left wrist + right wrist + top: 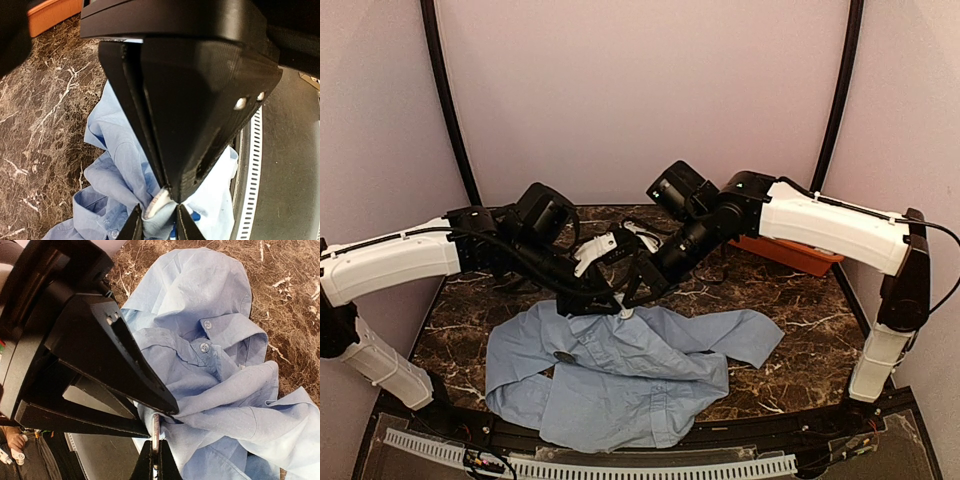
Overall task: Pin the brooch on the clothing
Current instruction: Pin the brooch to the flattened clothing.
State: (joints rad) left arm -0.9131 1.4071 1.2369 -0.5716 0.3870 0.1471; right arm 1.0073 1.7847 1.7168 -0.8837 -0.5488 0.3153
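I see the shirt [620,385] lying crumpled on the dark marble table [800,320], w/ one sleeve out to its R side. The brooch [564,356] is a tiny pale piece at the gripper tips, held by my R gripper. Both grippers meet tip to tip at the shirt's far edge. My L gripper [156,224] has its fingers a bit apart w/ a bunched bit of shirt pinched btw them. My R gripper [156,462] is squeezed tight. A thin pale edge of the brooch runs in btw its fingers, so it looks clamped on the brooch. In the R wrist cam I see two small buttons [204,347] on the shirt, just past that spot. An orange thing [790,255] lies behind the shirt, off to its R, not touching it.
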